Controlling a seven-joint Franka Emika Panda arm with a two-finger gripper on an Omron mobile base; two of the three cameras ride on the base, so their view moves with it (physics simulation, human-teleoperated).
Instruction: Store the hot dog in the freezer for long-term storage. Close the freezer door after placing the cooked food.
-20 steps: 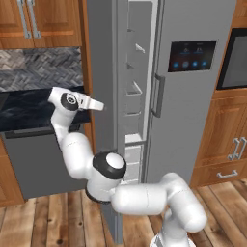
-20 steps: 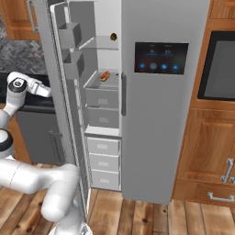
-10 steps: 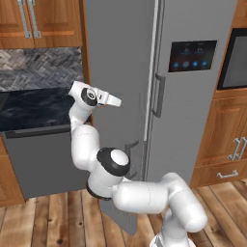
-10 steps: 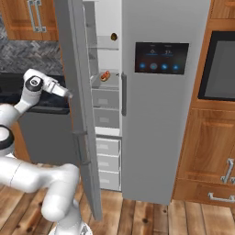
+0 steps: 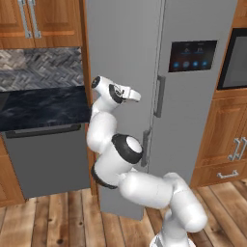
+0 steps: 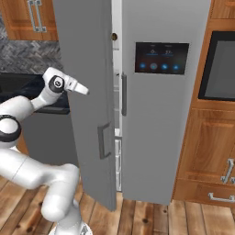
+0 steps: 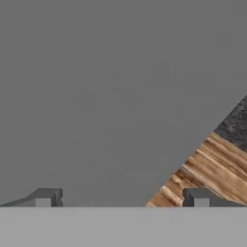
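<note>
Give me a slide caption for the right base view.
White arm's open two-finger gripper against the outer face of the tall plain grey freezer door, which stands slightly ajar beside the grey touchscreen door.

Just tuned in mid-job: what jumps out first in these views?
The freezer door stands almost shut, a narrow gap left beside the screen door. The open end effector is at the freezer door's outer face, about the height of the black counter to its left.
</note>
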